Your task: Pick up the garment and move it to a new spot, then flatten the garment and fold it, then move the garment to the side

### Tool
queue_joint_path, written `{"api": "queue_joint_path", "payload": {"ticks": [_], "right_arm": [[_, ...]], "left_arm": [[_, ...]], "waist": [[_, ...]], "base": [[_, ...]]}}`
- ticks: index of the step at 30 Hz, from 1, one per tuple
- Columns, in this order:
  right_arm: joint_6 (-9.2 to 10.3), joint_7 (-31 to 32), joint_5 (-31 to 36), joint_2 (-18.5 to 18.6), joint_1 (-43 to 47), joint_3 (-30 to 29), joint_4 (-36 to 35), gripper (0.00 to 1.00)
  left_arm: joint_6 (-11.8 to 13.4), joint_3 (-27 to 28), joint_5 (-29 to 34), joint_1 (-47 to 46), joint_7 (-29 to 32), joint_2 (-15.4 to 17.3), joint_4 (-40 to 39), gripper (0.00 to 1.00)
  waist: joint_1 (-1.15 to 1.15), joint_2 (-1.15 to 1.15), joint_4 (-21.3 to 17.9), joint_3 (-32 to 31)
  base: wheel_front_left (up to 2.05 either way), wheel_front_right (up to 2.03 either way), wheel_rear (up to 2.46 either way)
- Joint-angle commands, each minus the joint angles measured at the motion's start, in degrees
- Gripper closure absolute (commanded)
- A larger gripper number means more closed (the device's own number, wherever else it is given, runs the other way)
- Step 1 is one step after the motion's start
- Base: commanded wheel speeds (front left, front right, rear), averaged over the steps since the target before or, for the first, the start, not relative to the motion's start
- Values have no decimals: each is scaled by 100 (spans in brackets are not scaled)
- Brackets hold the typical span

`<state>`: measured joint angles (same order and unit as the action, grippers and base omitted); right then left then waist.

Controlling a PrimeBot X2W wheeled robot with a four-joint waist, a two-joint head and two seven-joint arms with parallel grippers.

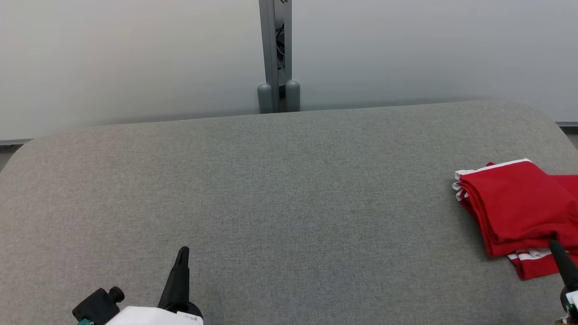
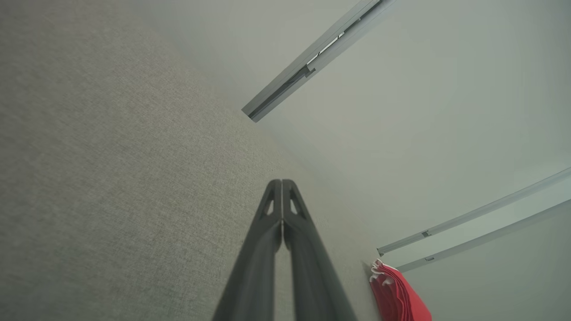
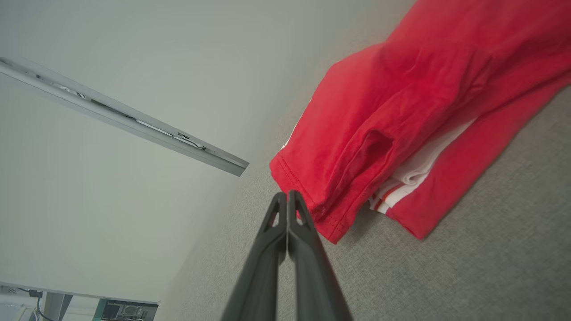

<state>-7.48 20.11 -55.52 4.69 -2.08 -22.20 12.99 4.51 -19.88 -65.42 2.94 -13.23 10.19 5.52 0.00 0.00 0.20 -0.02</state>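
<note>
My right gripper [image 3: 287,193], shut and empty, sits just beside the garment [image 3: 401,111], at its near hem (my left gripper [image 1: 183,251], shut too, is well apart from it).

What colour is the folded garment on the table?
Red with white trim stripes, on the garment; clearest in the right wrist view.

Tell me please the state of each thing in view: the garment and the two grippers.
garment: folded, lying at the right side of the table.
left gripper: shut, empty, above the grey surface.
right gripper: shut, empty, tip beside the garment's hem.
</note>
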Motion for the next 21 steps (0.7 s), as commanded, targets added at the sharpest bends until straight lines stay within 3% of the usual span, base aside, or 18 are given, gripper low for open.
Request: {"api": "queue_joint_path", "payload": {"ticks": [1,21], "right_arm": [[-2,108,-209,85,-161,-131,-4,100],[-2,806,-1322,157,-402,-731,285,100]], "left_arm": [[-86,59,-167,-177,-39,9,-38,100],[-480,152,-1054,-212,-89,-253,18,100]], "waist": [[0,0,0,3],[0,0,-2,34]], "base": [[0,0,0],[0,0,0]]}}
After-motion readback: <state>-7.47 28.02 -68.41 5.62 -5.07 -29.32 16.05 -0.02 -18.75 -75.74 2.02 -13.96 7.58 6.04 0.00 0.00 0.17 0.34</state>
